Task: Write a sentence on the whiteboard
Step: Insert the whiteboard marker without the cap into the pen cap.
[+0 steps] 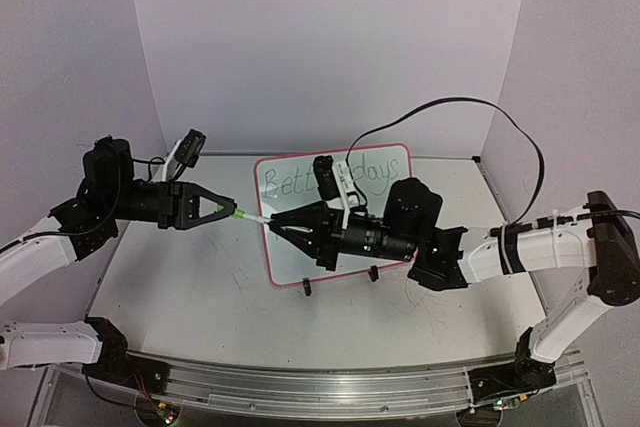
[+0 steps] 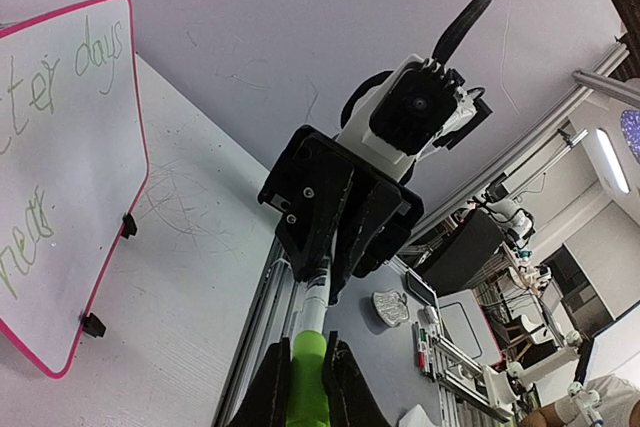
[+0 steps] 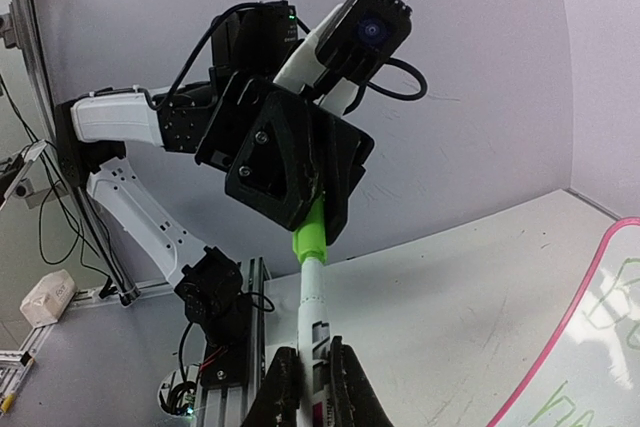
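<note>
Left jaws: were clamped on the green end [image 2: 308, 367] of the marker [image 1: 256, 218] | Right jaws: were clamped on its white barrel [image 3: 312, 297], facing the left jaws above the counter [image 1: 190, 297] | Whiteboard [image 1: 290, 262]: rested on black feet on the counter, under the right arm [image 1: 520, 247] | Sentence [image 2: 60, 72]: green writing, partly hidden in the top view.
</note>
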Controlling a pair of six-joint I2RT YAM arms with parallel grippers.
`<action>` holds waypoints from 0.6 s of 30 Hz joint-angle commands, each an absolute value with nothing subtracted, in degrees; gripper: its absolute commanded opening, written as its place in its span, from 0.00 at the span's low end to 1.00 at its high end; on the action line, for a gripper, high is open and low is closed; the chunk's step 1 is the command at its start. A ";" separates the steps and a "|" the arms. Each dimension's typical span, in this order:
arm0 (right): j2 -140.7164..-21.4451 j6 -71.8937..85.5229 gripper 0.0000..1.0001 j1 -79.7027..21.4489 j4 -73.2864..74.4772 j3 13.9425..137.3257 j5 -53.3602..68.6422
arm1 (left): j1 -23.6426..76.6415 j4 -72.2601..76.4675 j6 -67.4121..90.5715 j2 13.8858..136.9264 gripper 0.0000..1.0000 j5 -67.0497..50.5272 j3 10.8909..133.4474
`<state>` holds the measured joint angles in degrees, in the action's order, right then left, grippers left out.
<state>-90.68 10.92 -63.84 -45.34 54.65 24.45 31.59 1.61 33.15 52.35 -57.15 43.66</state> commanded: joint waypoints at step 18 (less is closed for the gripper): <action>-108.24 28.21 0.00 -64.34 -53.46 76.43 34.77 | 33.46 4.84 27.43 52.34 0.00 -51.43 45.02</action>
<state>-103.58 21.67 -61.93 -53.47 66.69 29.35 29.64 3.56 31.59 50.60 -51.25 43.59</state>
